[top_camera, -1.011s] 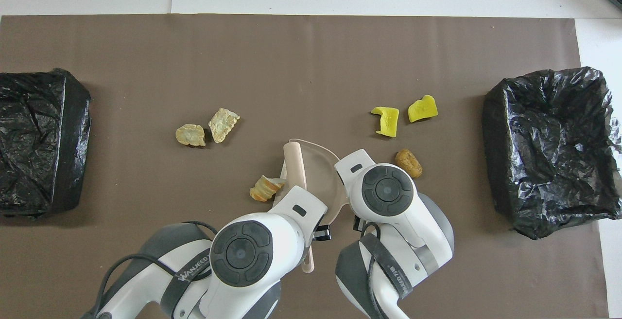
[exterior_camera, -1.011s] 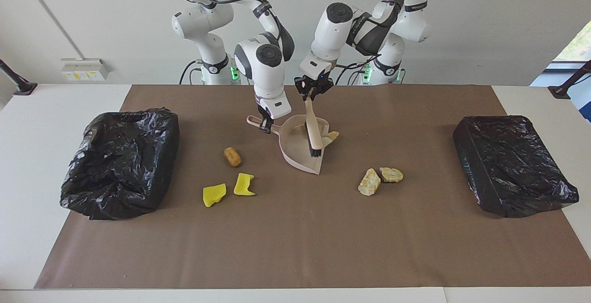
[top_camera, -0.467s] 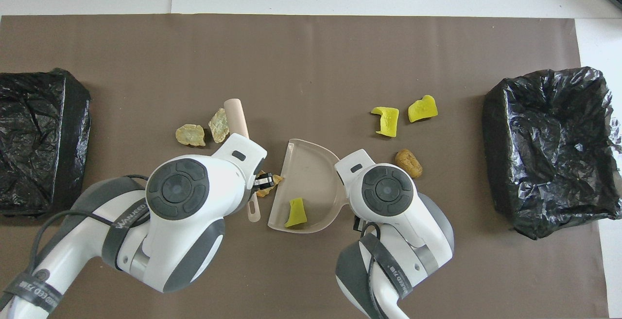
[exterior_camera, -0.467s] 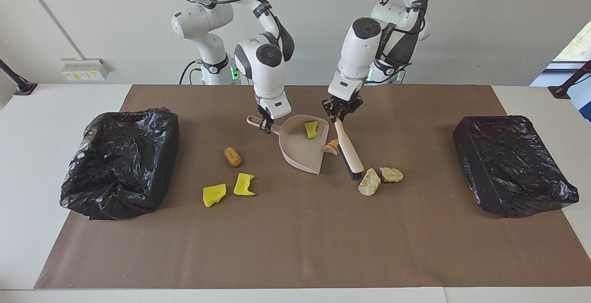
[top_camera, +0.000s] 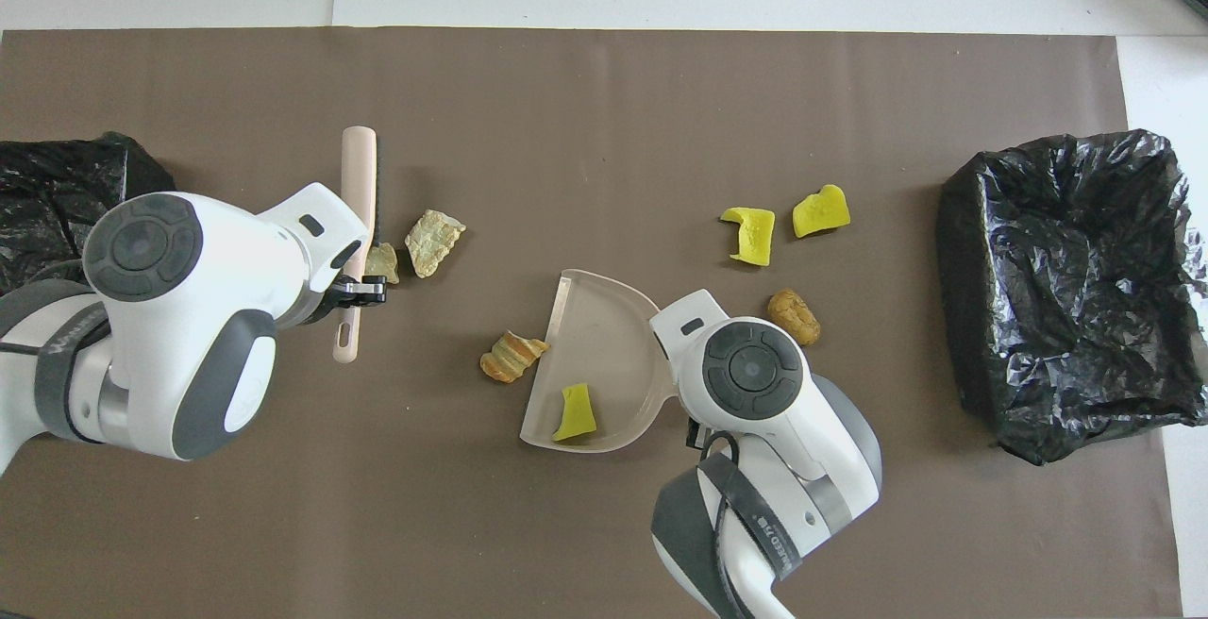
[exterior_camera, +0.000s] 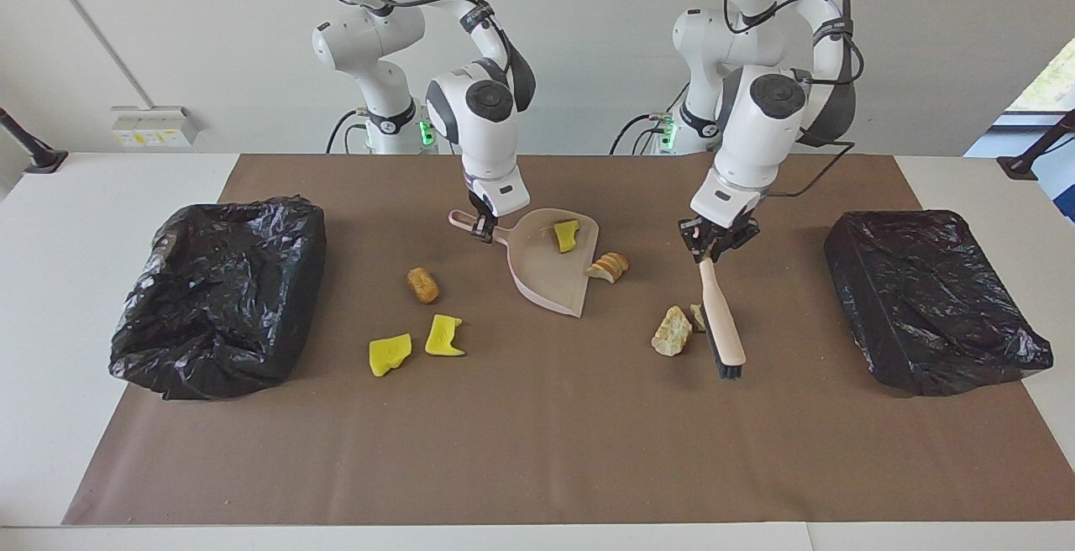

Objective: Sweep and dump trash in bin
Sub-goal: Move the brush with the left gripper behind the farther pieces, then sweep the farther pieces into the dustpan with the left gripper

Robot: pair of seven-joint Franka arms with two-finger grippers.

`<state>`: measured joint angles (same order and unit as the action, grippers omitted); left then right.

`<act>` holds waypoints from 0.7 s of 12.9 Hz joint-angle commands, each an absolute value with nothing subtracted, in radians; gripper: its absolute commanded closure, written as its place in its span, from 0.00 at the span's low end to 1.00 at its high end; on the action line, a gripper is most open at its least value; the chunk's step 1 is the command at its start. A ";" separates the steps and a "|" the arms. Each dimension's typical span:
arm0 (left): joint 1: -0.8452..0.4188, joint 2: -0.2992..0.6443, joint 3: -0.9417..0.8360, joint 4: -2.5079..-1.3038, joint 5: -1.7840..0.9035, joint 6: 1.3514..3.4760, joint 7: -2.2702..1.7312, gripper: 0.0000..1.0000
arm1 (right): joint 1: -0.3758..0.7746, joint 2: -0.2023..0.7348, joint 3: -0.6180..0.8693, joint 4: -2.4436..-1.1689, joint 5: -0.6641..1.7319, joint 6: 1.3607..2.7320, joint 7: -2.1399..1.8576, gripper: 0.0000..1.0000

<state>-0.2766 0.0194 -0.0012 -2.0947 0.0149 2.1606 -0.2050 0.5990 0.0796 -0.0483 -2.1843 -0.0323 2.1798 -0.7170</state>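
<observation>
My left gripper (exterior_camera: 712,242) is shut on the handle of the beige brush (exterior_camera: 723,326), whose head hovers above the mat beside two pale rock lumps (exterior_camera: 672,331), toward the left arm's end. The brush (top_camera: 358,187) partly covers one lump (top_camera: 383,262); the other lump (top_camera: 434,242) lies free. My right gripper (exterior_camera: 481,230) is shut on the pink dustpan's handle. The dustpan (exterior_camera: 546,278) rests on the mat with a yellow sponge piece (exterior_camera: 567,235) in it. A striped lump (exterior_camera: 609,265) lies against its side. A cork (exterior_camera: 422,285) and two yellow pieces (exterior_camera: 390,354) (exterior_camera: 443,335) lie toward the right arm's end.
A black-bagged bin (exterior_camera: 222,295) stands at the right arm's end and another bin (exterior_camera: 932,299) at the left arm's end. The brown mat (exterior_camera: 537,450) covers the table's middle.
The left arm swung the brush out of the dustpan and past the two rock lumps toward its own end. The sponge piece in the pan came into sight. The right arm held still.
</observation>
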 commanded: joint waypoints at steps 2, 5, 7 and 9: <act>-0.169 0.066 -0.014 -2.077 0.037 2.141 -0.025 1.00 | 0.595 0.080 -0.046 -2.194 -0.044 2.172 -0.726 1.00; -0.169 0.100 -0.015 -2.104 0.063 2.149 0.017 1.00 | 0.595 0.080 -0.046 -2.192 -0.044 2.172 -0.724 1.00; -0.202 0.092 -0.020 -2.128 0.063 2.143 0.020 1.00 | 0.595 0.080 -0.046 -2.192 -0.043 2.172 -0.724 1.00; -0.256 0.078 -0.023 -2.155 0.058 2.143 0.006 1.00 | 0.595 0.080 -0.046 -2.192 -0.043 2.171 -0.726 1.00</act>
<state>-0.2057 0.1092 -0.0267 -2.1170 0.0396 2.1555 0.0167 0.5990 0.0796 -0.0483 -2.1843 -0.0323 2.1797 -0.7170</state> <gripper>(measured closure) 0.740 0.687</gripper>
